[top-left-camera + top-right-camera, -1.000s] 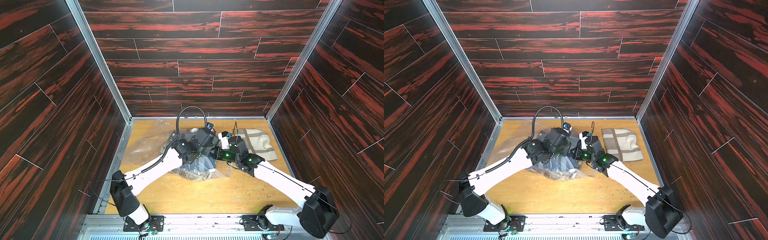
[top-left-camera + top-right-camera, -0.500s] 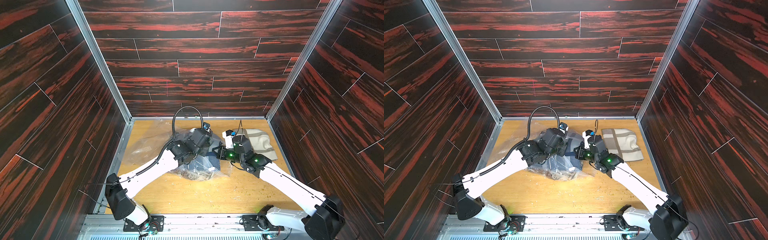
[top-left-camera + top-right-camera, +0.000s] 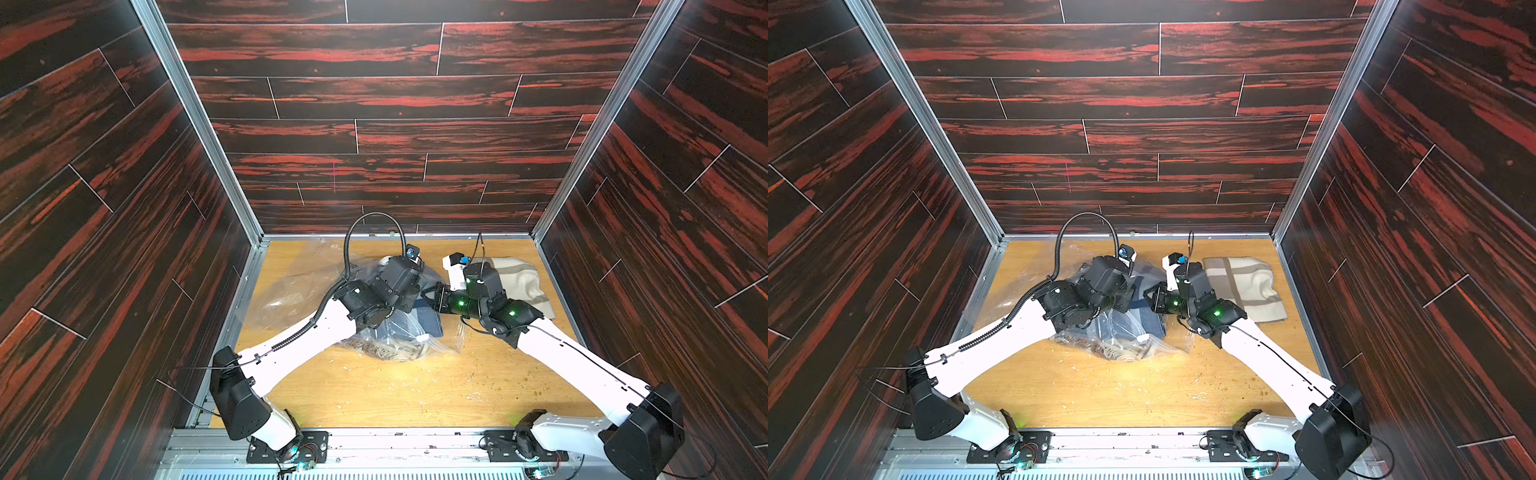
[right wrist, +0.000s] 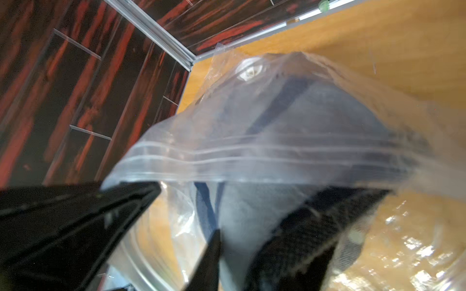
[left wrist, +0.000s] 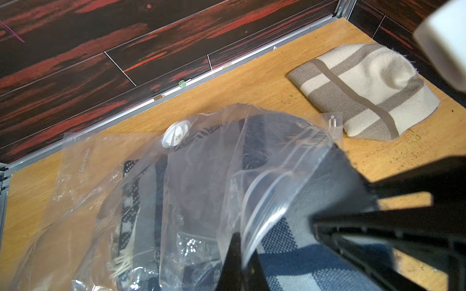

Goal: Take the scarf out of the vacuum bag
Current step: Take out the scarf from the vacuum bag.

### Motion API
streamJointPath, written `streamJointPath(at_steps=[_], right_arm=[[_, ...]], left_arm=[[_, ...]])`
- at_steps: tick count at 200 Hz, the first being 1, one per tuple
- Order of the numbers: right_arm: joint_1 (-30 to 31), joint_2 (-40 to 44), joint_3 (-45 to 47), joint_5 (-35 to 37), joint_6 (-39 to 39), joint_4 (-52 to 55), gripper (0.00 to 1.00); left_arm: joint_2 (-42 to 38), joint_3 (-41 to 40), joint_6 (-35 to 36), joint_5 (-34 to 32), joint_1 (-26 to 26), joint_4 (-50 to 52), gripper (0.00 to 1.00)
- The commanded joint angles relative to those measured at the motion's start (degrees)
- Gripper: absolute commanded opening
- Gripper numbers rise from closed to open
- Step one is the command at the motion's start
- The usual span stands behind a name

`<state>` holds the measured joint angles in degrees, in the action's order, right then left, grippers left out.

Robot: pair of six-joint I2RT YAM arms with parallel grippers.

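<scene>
In both top views the vacuum bag [image 3: 291,291] sprawls left of centre on the wooden tabletop [image 3: 374,395], its flat, empty part toward the left wall and its stuffed part bulging at mid-frame beneath the two wrists. In the left wrist view its white valve disc [image 5: 176,132] sits at the upper left of that bulge, above a black-and-white patterned knit [image 5: 131,201] inside the film. At bottom centre of that view the left gripper [image 5: 238,249] is pressed together on the zip-seal edge [image 4: 252,156], holding the mouth lifted. Right of it the blue-and-grey scarf [image 5: 290,254] shows at the open mouth, and the right gripper [image 5: 353,204] stands there with jaws spread; whether they bite fabric I cannot tell. Far right, a beige striped knit [image 3: 523,282] lies apart on bare wood. The scarf looks soft, light and limp, and likely to drag against the slick, crinkly film. I would pinch a thick fold at its exposed end, clear of the plastic.
</scene>
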<state>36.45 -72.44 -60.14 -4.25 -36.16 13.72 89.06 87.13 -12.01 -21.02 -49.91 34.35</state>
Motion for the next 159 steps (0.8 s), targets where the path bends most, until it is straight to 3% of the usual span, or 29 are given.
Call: streamJointPath(at_steps=[1, 60, 91, 159], right_arm=[[-0.2, 0.4, -2.0, -1.3, 0.2, -1.8, 0.43], [0.0, 3.7, 0.5, -3.9, -0.2, -2.4, 0.62], [0.2, 8.2, 2.6, -0.8, 0.0, 1.1, 0.68], [-1.0, 14.3, 13.5, 1.9, -1.2, 1.8, 0.74]], left_arm=[[-0.4, 2.3, 0.1, -1.3, 0.5, 0.5, 0.0], [0.3, 3.4, 0.4, -1.8, 0.6, 0.7, 0.0], [0.8, 3.8, 0.6, -1.5, 0.6, 0.8, 0.0], [0.4, 2.8, 1.2, 1.4, 0.5, 0.6, 0.0]])
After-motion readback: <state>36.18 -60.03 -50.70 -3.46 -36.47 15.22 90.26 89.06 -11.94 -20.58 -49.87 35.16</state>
